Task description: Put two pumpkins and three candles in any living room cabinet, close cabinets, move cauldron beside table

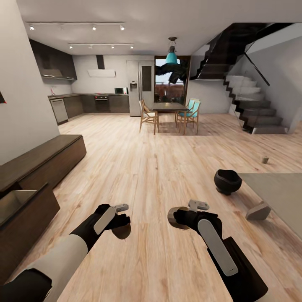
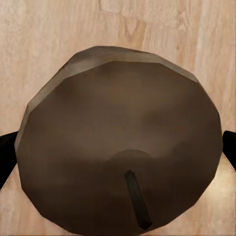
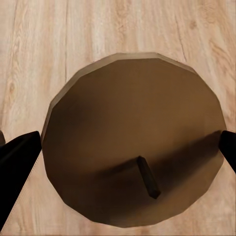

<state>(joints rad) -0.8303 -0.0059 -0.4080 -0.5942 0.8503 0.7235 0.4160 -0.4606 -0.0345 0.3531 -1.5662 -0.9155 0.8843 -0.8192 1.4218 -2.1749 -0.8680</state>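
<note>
My left gripper (image 1: 121, 225) is shut on a brown candle (image 1: 123, 232) held over the wood floor. In the left wrist view that candle (image 2: 118, 132) shows its round top and dark wick between the black fingers (image 2: 6, 152). My right gripper (image 1: 181, 218) is shut on a second candle (image 1: 174, 219), seen from above as a tan disc (image 3: 132, 142) between its fingers (image 3: 17, 172). A third small candle (image 1: 265, 159) stands on the floor at the far right. The black cauldron (image 1: 227, 181) sits on the floor by the rug's corner. The dark cabinet (image 1: 46, 157) runs along the left wall with one drawer (image 1: 29, 212) open.
A grey rug (image 1: 279, 195) lies at the right with a small grey wedge-shaped object (image 1: 258, 211) at its edge. A dining table with chairs (image 1: 170, 111) stands far ahead, a staircase (image 1: 251, 105) at the back right, and a kitchen (image 1: 84, 102) at the back left.
</note>
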